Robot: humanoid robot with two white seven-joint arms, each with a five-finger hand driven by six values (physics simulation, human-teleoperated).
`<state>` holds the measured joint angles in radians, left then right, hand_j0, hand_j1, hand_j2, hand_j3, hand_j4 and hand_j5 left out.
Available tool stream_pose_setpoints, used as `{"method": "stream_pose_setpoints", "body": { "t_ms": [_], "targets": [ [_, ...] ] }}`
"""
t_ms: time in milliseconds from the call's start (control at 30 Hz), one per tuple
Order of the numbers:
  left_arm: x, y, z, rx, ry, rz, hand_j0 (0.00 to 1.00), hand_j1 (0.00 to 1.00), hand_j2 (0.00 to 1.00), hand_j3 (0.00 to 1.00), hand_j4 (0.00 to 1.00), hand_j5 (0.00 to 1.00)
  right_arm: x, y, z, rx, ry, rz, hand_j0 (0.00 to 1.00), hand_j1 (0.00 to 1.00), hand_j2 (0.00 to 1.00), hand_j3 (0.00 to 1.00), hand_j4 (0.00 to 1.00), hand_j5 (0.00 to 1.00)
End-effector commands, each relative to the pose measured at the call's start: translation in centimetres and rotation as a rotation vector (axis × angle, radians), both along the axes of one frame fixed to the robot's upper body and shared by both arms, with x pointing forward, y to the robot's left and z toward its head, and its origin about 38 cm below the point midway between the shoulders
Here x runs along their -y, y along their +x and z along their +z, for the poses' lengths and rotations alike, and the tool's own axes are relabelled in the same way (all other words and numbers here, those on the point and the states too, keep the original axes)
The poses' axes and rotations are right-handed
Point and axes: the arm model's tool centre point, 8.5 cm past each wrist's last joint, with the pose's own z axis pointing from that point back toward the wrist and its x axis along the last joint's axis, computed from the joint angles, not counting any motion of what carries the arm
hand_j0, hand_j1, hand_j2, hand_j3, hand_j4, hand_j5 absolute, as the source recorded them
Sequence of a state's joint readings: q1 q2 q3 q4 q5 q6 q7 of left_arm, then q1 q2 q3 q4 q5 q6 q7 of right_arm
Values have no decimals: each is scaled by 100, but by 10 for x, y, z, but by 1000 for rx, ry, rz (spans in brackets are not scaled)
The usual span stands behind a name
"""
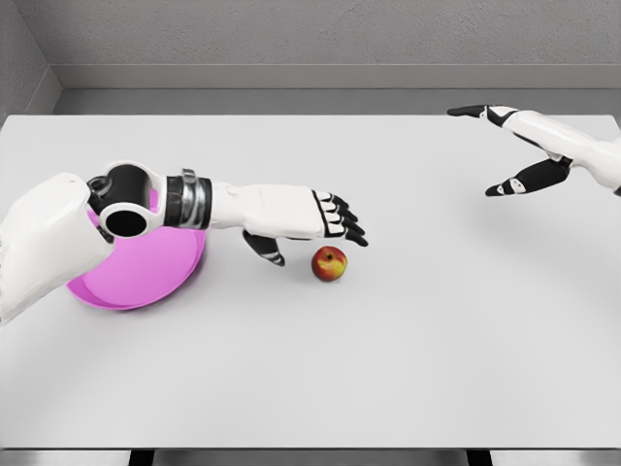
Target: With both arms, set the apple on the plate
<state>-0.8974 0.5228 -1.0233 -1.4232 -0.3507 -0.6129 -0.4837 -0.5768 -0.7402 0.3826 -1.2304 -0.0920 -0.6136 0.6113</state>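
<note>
A small red and yellow apple (329, 263) rests on the white table (388, 349), a little right of the middle. My left hand (315, 228) hovers just above and left of it, fingers stretched out flat and thumb hanging down, holding nothing. Behind my left forearm lies the pink plate (146, 272), partly hidden by the elbow and wrist. Far off at the upper right, my right hand (490, 146) floats above the table with its fingers spread wide, well away from the apple.
The table's far edge meets a grey wall at the top. Its front edge runs along the bottom of the view.
</note>
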Motion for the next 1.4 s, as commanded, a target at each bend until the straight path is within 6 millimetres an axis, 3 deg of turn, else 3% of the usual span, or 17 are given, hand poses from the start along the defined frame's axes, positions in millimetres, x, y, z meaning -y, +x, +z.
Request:
{"method": "stream_pose_setpoints", "body": {
  "t_ms": [0,267,800,1367],
  "targets": [
    [5,0,-10,-7,27,-6,100,100,100,100,100,100,0,0,1,-2,7,1,100,100,100,100,100,100],
    [12,-3,-17,3,53,-24,86,86,86,86,86,86,1,0,1,-3,6,-3,100,100,100,100,100,100],
    [21,-2,-32,-3,91,-31,86,86,86,86,86,86,1,0,2,1,6,-1,100,100,100,100,100,100],
    [32,-2,-34,18,106,-46,82,82,82,82,82,82,1,0,2,-1,5,-2,100,100,100,100,100,100]
  ]
}}
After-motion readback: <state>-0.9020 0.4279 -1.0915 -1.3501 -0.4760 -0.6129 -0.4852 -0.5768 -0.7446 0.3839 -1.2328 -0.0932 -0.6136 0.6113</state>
